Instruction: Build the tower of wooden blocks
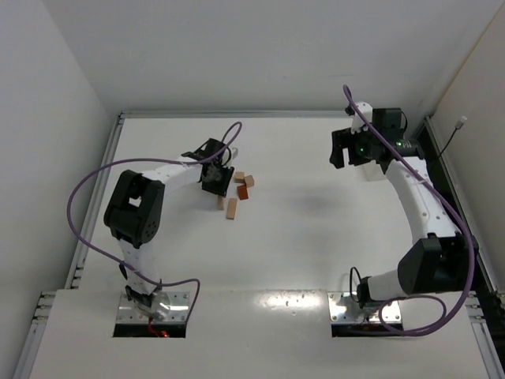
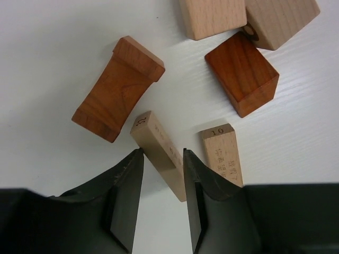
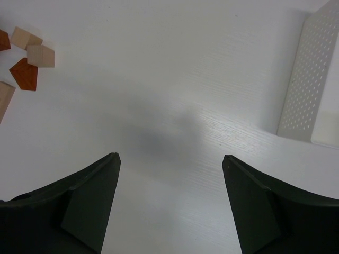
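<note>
The wooden blocks lie loose in a cluster (image 1: 239,189), unstacked. In the left wrist view I see a reddish notched piece (image 2: 119,87), a reddish cube (image 2: 242,71), two pale blocks (image 2: 212,16) at the top edge, a pale plank marked 10 (image 2: 222,153) and a second pale plank (image 2: 156,143) lying slantwise. My left gripper (image 2: 162,152) is low over the table, its jaws narrowly open on either side of the slanted plank. My right gripper (image 3: 169,159) is wide open and empty, high at the far right (image 1: 341,150). It sees the blocks (image 3: 26,58) far off.
A white perforated tray (image 3: 310,74) stands at the right edge of the right wrist view. White walls enclose the table on the left, back and right. The left arm's purple cable (image 1: 87,189) loops out to the left.
</note>
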You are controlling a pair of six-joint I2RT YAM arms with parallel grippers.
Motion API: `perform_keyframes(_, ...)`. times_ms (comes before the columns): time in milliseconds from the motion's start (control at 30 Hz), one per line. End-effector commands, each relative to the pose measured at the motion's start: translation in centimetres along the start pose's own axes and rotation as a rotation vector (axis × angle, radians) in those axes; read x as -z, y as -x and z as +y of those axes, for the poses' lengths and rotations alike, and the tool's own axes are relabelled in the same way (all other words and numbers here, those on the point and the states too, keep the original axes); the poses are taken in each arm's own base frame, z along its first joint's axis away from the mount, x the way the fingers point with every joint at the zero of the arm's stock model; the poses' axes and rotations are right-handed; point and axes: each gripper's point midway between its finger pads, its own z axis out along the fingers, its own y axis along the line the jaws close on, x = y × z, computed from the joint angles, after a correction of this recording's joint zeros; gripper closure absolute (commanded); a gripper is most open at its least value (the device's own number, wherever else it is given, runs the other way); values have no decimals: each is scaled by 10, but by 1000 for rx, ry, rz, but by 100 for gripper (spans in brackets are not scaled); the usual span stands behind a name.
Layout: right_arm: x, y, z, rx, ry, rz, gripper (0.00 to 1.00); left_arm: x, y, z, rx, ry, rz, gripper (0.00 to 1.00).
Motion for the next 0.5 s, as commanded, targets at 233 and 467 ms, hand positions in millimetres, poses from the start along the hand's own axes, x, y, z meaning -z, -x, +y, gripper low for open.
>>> perform_keyframes(233, 0, 18, -2, 4, 12, -35, 26, -5, -9, 14, 44, 19, 38, 67)
perform_keyframes(467, -2, 22, -3, 7, 11, -44, 28, -9, -16, 15, 44, 3, 59, 73)
